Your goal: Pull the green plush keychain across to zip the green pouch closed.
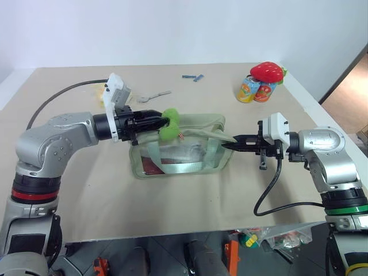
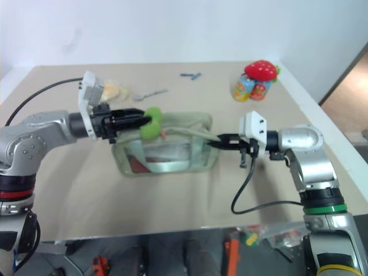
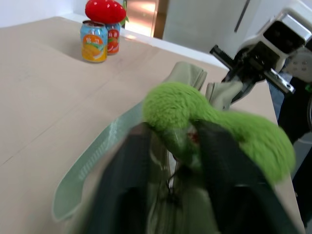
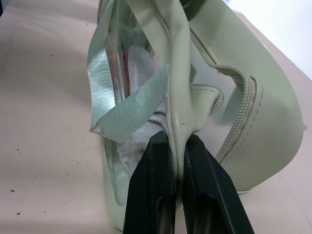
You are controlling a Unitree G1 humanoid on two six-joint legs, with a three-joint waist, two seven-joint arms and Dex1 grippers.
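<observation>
green plush keychain (image 1: 169, 126): fuzzy fur | green pouch (image 1: 201, 154): smooth matt fabric, clear glossy plastic window, woven webbing strap | table (image 1: 69, 190): matt beige

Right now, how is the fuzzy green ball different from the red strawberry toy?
The green ball is lime green; the strawberry toy is red. The ball hangs at the green pouch, between the fingers of the left end effector; the strawberry sits on top of two drink cans, with nothing touching it. Both are soft, plush toys.
</observation>
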